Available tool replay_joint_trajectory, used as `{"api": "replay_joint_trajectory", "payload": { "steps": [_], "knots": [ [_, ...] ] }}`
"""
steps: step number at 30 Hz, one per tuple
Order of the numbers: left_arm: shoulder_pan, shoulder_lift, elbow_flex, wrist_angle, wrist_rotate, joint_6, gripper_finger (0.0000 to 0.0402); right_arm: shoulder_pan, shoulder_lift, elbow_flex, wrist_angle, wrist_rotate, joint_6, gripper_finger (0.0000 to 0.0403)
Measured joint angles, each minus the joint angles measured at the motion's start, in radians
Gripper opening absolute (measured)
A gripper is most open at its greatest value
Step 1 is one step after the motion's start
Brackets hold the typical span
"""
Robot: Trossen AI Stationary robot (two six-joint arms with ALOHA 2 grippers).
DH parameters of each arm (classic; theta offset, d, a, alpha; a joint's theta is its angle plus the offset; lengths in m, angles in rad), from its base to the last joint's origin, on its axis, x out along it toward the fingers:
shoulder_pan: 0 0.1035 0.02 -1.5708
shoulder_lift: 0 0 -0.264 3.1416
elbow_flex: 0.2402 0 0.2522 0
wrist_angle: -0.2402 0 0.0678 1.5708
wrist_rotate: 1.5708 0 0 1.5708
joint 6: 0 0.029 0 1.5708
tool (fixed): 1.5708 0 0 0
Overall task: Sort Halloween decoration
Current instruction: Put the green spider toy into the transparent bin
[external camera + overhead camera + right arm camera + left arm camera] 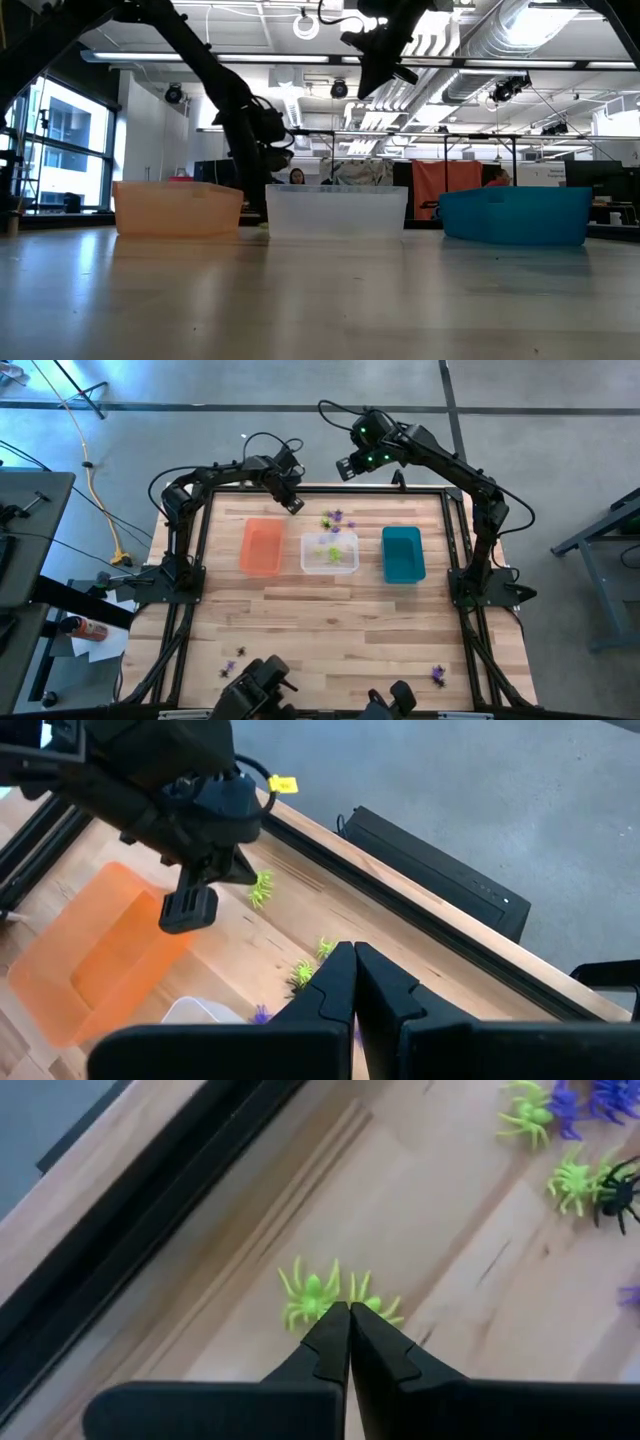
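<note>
Spiders [312,1292] lay on the table just behind the orange bin [262,547]; we held the left end effector [349,1320] clenched empty above them. Descending clenched, we risked flicking them away.

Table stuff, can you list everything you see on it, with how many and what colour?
orange bin: one, orange, left of the row
clear bin: one, see-through, middle, green bits inside
teal bin: one, teal, right of the row
spiders behind the clear bin: small cluster, green, purple and black; exact count unclear
green spiders: two, lime, at the left fingers
near-edge spiders: a few, dark and purple, by the table's near edge
table: one, light wood
left gripper: fingers shut, behind the orange bin
right gripper: fingers shut, raised beyond the far edge
</note>
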Motion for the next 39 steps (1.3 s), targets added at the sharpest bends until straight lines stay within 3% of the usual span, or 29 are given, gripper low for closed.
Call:
{"api": "replay_joint_trajectory", "payload": {
  "steps": [14, 23, 35, 39],
  "knots": [
    [-0.042, 0.002, 0.0, -0.007, 0.006, 0.011, 0.0, 0.0, 0.0, 0.0, 0.007, 0.0, -0.001, 0.0],
    [-0.079, 0.013, 0.0, 0.021, -0.113, 0.034, 0.0, 0.0, 0.0, 0.0, 0.008, 0.0, -0.005, 0.0],
    [-0.109, 0.04, 0.001, 0.017, -0.112, 0.008, 0.0, 0.0, 0.0, 0.0, 0.012, 0.0, -0.013, 0.0],
    [-0.127, 0.038, 0.0, 0.013, -0.04, -0.025, 0.0, 0.0, 0.0, 0.0, 0.016, 0.0, -0.013, 0.0]
  ]
}}
